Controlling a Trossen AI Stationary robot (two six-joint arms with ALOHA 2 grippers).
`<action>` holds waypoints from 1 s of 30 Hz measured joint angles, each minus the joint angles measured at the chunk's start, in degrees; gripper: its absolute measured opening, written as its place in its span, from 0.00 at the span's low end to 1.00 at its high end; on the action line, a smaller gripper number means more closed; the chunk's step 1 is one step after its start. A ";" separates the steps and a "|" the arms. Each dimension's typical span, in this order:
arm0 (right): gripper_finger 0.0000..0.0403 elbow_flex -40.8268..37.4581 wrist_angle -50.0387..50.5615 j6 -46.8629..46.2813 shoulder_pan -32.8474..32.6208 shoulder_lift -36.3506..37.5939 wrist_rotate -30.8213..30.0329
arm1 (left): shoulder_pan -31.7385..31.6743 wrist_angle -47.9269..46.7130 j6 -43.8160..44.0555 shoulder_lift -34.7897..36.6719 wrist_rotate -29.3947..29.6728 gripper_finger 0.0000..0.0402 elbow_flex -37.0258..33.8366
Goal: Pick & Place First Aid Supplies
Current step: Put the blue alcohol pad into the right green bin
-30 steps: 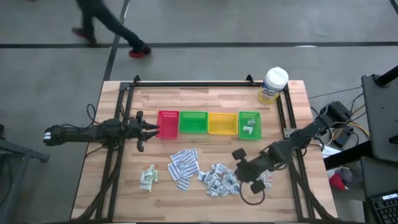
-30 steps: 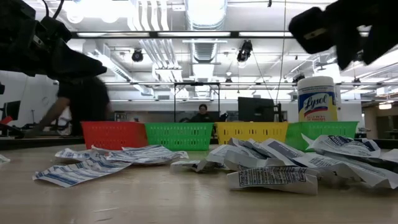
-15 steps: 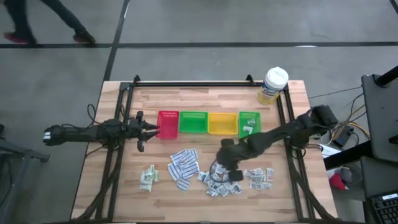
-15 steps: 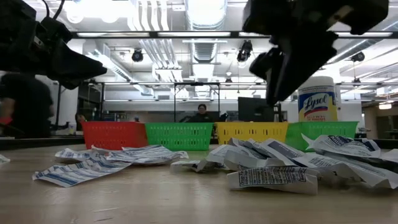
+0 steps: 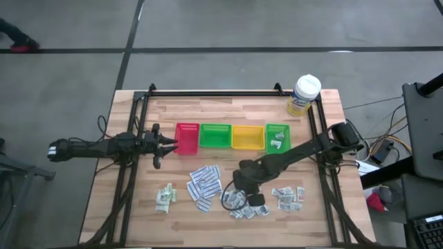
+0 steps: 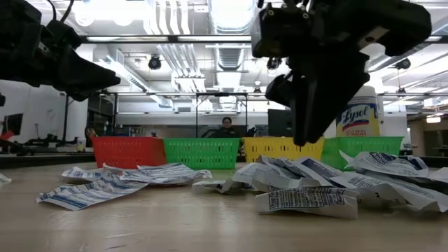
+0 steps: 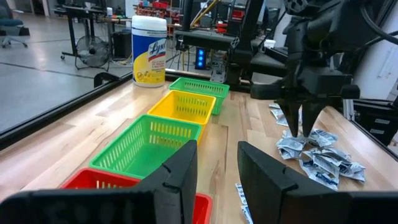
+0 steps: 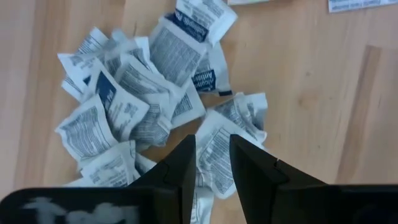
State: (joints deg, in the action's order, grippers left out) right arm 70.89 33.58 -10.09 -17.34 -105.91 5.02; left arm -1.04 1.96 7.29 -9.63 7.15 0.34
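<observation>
The first aid supplies lie in loose piles on the wooden table: long white printed strips [image 5: 204, 185], pale green-white sachets [image 5: 165, 198], grey-white squares [image 5: 242, 205] and a further small heap [image 5: 287, 197]. A few packets lie in the right green tray [image 5: 277, 140]. My right gripper [image 8: 212, 155] hangs over the crumpled grey-white squares [image 8: 134, 106], pointing steeply down, open by a narrow gap, with its tips just above them in the left wrist view [image 7: 300, 127]. My left gripper [image 5: 169, 144] waits open and level beside the red tray [image 5: 187, 137].
Red, green [image 5: 215, 136], yellow [image 5: 247, 137] and green trays stand in a row across the table's middle. A white-lidded Lysol tub [image 5: 304, 95] stands at the far right corner. Black rails [image 5: 131, 166] run along the table's sides. A person sits far behind the table [image 6: 227, 127].
My right gripper has swung from the right heap toward the table's left, sunk and tipped further downward; it now hangs over the grey-white squares. The heap on the right, which it covered before, now shows. No packets have moved.
</observation>
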 joint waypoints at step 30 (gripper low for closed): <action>0.22 -2.76 1.95 -2.85 0.91 -1.09 -5.20 | -0.01 0.07 -0.02 -0.68 0.03 0.28 0.00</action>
State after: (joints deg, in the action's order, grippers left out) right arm 68.12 35.53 -12.94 -16.44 -107.00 -0.19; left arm -1.04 2.02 7.27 -10.31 7.18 0.34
